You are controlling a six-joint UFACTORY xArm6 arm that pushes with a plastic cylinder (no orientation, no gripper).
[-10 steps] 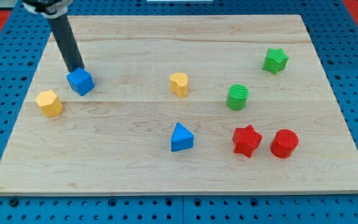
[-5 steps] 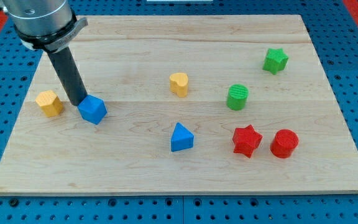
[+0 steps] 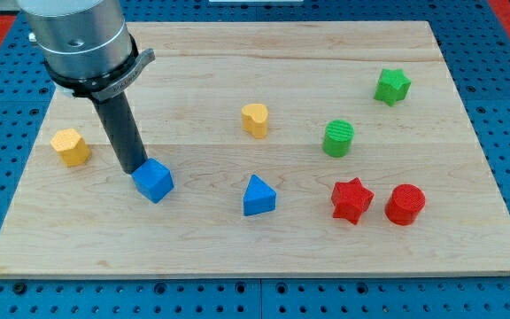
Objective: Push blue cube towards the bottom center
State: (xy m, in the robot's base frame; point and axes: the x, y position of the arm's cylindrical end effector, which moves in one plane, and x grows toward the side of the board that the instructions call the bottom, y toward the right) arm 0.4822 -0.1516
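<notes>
The blue cube [image 3: 154, 181] sits on the wooden board [image 3: 255, 239], left of centre and in the lower half. My tip [image 3: 135, 170] touches the cube's upper-left side. The dark rod rises from there toward the view's top left, under the grey arm head [image 3: 80, 40].
A yellow block [image 3: 70, 146] lies left of my tip. A blue triangle [image 3: 257, 196] lies right of the cube. Another yellow block [image 3: 255, 119], a green cylinder [image 3: 338, 138], a green star [image 3: 392, 86], a red star [image 3: 351, 199] and a red cylinder [image 3: 405, 204] lie further right.
My tip has moved down and to the right, pushing the blue cube from the upper left toward the board's lower middle. The other blocks have not moved.
</notes>
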